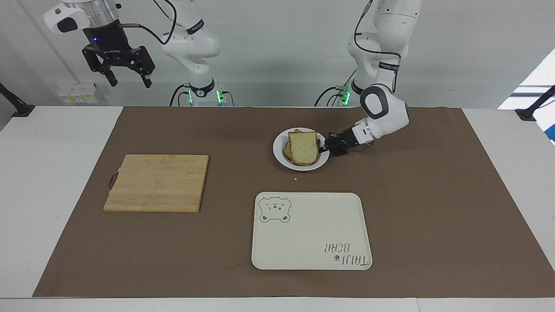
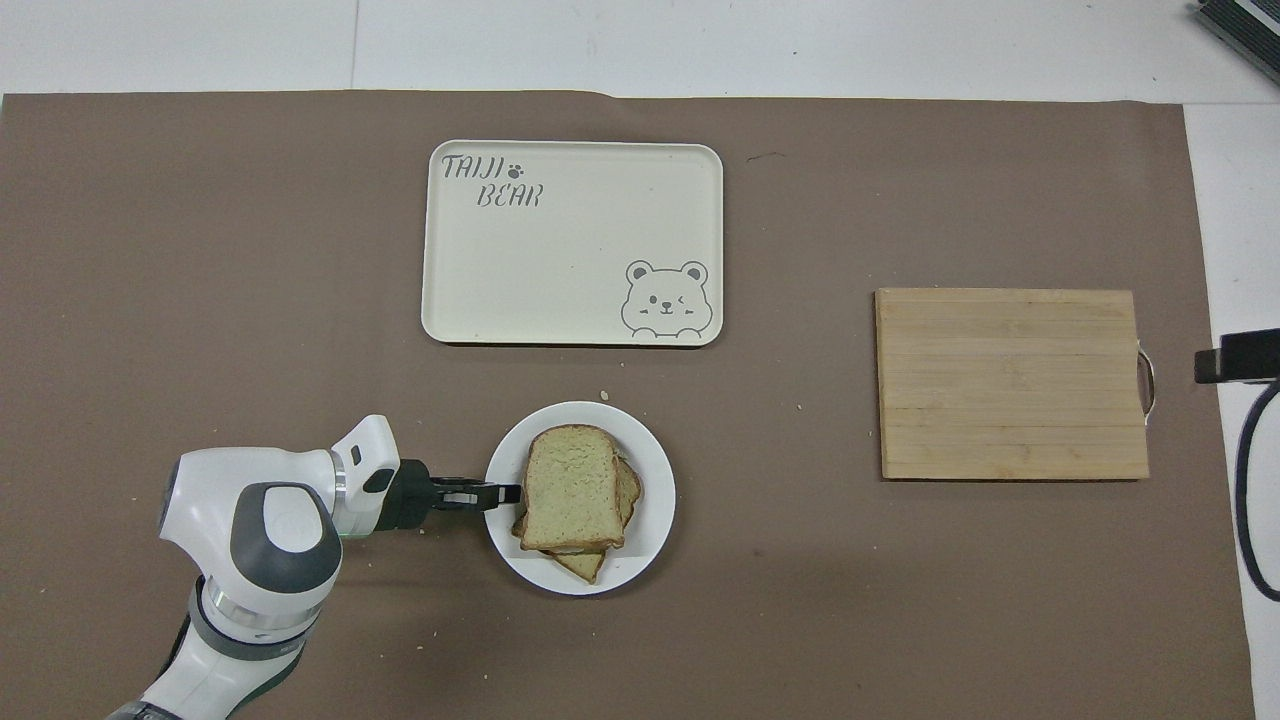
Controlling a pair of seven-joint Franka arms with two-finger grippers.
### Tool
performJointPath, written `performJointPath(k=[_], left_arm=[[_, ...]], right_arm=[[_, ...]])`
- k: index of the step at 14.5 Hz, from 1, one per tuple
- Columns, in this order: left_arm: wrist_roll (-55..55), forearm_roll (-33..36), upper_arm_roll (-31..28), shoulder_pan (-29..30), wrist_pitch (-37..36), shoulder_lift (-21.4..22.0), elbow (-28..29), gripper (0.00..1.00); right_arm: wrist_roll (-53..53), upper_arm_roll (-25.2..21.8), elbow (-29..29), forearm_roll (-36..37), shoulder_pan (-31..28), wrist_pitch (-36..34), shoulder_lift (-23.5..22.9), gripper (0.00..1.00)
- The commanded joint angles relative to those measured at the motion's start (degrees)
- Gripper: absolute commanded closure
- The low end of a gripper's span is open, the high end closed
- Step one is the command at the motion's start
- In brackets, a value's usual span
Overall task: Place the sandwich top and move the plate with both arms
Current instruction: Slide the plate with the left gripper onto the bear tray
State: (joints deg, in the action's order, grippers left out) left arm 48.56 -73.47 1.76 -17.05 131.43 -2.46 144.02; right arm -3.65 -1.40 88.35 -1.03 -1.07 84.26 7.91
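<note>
Facing view shows your left gripper point(image 1: 324, 149) clamped on the small round glossy white plate's point(image 1: 282, 161) rim; the pale speckled bread slice point(image 1: 303, 147) topping it may slide off, while the right gripper point(image 1: 128, 79) waits spread, well apart from the plate

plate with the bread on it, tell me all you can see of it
The plate is small, round, glossy white, likely ceramic, and lies flat on the brown mat, nearer the robots than the cream tray. It carries a stack of bread slices; the sandwich top is uppermost. The left hand is shut on its rim at the left arm's side.
</note>
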Motion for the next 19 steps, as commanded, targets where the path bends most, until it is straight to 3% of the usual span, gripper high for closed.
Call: performJointPath(k=[1, 5, 10, 15, 19], left_arm=[[-0.30, -1.23, -0.26, 3.68, -4.85, -0.87, -2.51, 1.00], [-4.78, -1.15, -0.44, 5.97, -8.11, -1.58, -7.08, 1.00], [-9.26, -0.18, -0.61, 6.24, -8.47, -5.61, -15.33, 1.00], [-19.18, 13.69, -0.26, 8.26, -8.90, -13.25, -28.77, 1.00], [-23.07, 14.50, -0.26, 9.23, -9.87, -19.84, -37.13, 1.00]], right_arm=[[0.75, 0.08, -0.19, -0.02, -0.24, -0.94, 0.62, 0.00], [0.75, 0.08, -0.10, -0.11, -0.24, -0.94, 0.53, 0.00], [0.75, 0.08, -0.19, -0.02, -0.24, -0.94, 0.62, 0.00], [0.75, 0.08, -0.10, -0.02, -0.24, -0.94, 0.62, 0.00], [0.75, 0.08, -0.10, -0.02, -0.24, -0.94, 0.53, 0.00]])
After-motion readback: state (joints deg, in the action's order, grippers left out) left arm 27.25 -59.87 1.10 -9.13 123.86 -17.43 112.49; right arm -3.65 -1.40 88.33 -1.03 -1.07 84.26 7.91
